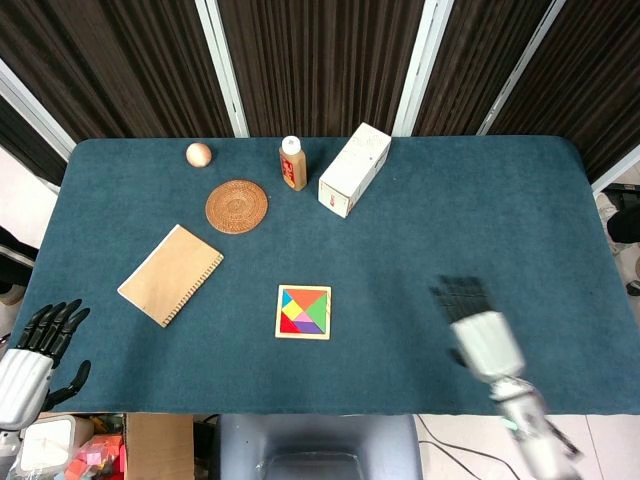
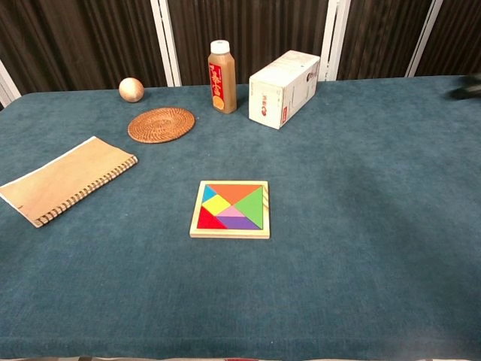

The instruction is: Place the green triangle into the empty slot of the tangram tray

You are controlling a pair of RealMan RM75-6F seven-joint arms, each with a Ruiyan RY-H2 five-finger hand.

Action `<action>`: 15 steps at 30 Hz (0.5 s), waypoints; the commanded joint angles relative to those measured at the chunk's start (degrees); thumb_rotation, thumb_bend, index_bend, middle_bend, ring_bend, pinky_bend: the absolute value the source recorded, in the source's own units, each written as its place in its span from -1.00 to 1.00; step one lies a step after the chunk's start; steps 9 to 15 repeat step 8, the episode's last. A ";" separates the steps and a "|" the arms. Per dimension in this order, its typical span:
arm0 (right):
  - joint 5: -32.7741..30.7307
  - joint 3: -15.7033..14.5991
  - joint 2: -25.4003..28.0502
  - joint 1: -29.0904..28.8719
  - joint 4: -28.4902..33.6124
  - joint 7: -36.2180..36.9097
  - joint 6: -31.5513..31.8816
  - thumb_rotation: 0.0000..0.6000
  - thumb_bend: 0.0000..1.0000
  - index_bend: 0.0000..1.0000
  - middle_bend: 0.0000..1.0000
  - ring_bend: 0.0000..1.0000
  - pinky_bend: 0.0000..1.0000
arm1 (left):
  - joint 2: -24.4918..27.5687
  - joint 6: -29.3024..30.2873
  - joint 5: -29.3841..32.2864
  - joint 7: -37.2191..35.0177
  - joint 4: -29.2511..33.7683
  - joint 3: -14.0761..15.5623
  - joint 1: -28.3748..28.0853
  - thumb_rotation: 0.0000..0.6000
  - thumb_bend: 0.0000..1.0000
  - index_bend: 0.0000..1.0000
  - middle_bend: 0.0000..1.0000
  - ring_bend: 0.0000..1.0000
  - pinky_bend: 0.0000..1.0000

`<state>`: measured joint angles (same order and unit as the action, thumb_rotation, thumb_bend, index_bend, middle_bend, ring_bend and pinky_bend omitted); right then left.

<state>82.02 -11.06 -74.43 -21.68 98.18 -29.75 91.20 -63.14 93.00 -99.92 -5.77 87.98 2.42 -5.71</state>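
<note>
The wooden tangram tray (image 1: 303,334) (image 2: 228,234) lies in the middle of the blue table with all its coloured pieces in place. The green triangle (image 1: 318,313) (image 2: 254,209) sits flat in the tray's right side. My right hand (image 1: 480,330) is blurred by motion near the table's front right, well away from the tray, fingers extended and holding nothing. My left hand (image 1: 38,350) hangs off the table's front left corner, fingers apart and empty. Only a dark blur at the right edge of the chest view hints at a hand.
A spiral notebook (image 1: 171,274) lies left of the tray. Along the back stand a woven coaster (image 1: 237,205), a small ball (image 1: 199,154), a bottle (image 1: 292,163) and a white box (image 1: 354,169).
</note>
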 commanded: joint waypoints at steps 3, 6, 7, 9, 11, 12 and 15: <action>5.67 -3.52 3.96 14.90 -9.54 19.38 15.03 1.00 -0.70 -1.00 -1.00 -1.00 -1.00 | -1.39 -3.40 -0.62 4.36 1.33 1.00 -0.75 1.00 -0.05 -1.00 -0.93 -0.95 -0.85; 6.12 -2.07 4.21 15.70 -10.44 20.61 14.65 1.00 -0.70 -1.00 -1.00 -1.00 -1.00 | -1.67 -5.16 -0.28 6.33 2.08 0.80 -1.54 1.00 -0.05 -1.00 -0.94 -0.96 -0.85; 6.33 -1.80 4.41 15.83 -10.58 20.91 13.89 1.00 -0.70 -1.00 -1.00 -1.00 -1.00 | -1.89 -5.42 -0.11 7.19 2.21 0.87 -1.46 1.00 -0.05 -1.00 -0.95 -0.97 -0.86; 6.47 -1.62 4.61 15.86 -10.53 21.04 13.24 1.00 -0.70 -1.00 -1.00 -1.00 -1.00 | -2.07 -5.32 -0.09 7.57 2.25 0.81 -1.41 1.00 -0.05 -1.00 -0.96 -0.97 -0.86; 6.47 -1.62 4.61 15.86 -10.53 21.04 13.24 1.00 -0.70 -1.00 -1.00 -1.00 -1.00 | -2.07 -5.32 -0.09 7.57 2.25 0.81 -1.41 1.00 -0.05 -1.00 -0.96 -0.97 -0.86; 6.47 -1.62 4.61 15.86 -10.53 21.04 13.24 1.00 -0.70 -1.00 -1.00 -1.00 -1.00 | -2.07 -5.32 -0.09 7.57 2.25 0.81 -1.41 1.00 -0.05 -1.00 -0.96 -0.97 -0.86; 6.47 -1.62 4.61 15.86 -10.53 21.04 13.24 1.00 -0.70 -1.00 -1.00 -1.00 -1.00 | -2.07 -5.32 -0.09 7.57 2.25 0.81 -1.41 1.00 -0.05 -1.00 -0.96 -0.97 -0.86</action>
